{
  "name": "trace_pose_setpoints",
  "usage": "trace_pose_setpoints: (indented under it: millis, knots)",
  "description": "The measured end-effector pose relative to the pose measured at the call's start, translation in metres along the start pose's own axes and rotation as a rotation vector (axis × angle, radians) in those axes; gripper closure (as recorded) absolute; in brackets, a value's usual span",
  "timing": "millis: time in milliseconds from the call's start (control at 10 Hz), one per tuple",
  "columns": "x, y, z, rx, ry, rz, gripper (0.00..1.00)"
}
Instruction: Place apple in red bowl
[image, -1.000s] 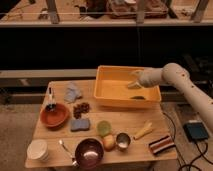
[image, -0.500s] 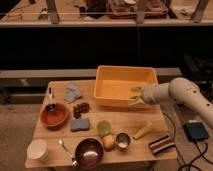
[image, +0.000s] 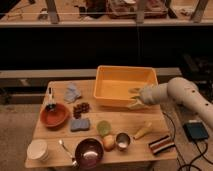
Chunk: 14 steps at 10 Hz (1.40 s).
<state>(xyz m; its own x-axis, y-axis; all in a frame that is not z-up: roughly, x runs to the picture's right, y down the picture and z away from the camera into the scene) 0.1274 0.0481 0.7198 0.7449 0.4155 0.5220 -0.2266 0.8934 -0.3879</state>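
Observation:
The apple (image: 108, 142), small and yellow-orange, sits near the table's front edge between a pale green round object (image: 103, 127) and a small metal cup (image: 122, 140). The red bowl (image: 54, 115), wide and terracotta-coloured, stands at the left of the table with a small brush leaning at its far rim. My gripper (image: 133, 98) hangs at the front right part of the yellow tub (image: 125, 85), pointing left, its two fingers apart and nothing between them. It is well above and to the right of the apple.
A shiny purple bowl (image: 89, 152), a spoon (image: 65, 149) and a white bowl (image: 37, 149) stand at the front left. A blue sponge (image: 80, 124), grapes (image: 81, 107) and a blue cloth (image: 72, 92) lie mid-left. A yellow piece (image: 142, 131) and a striped object (image: 161, 145) lie at the front right.
The arm has swung toward the table's front, from over the tub's right side to its front edge. Nothing on the table has moved.

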Motion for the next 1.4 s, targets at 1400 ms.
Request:
trace_pose_setpoints:
  millis: [1400]
  knots:
    - [-0.035,0.17,0.01,-0.301,0.146,-0.199,0.45]
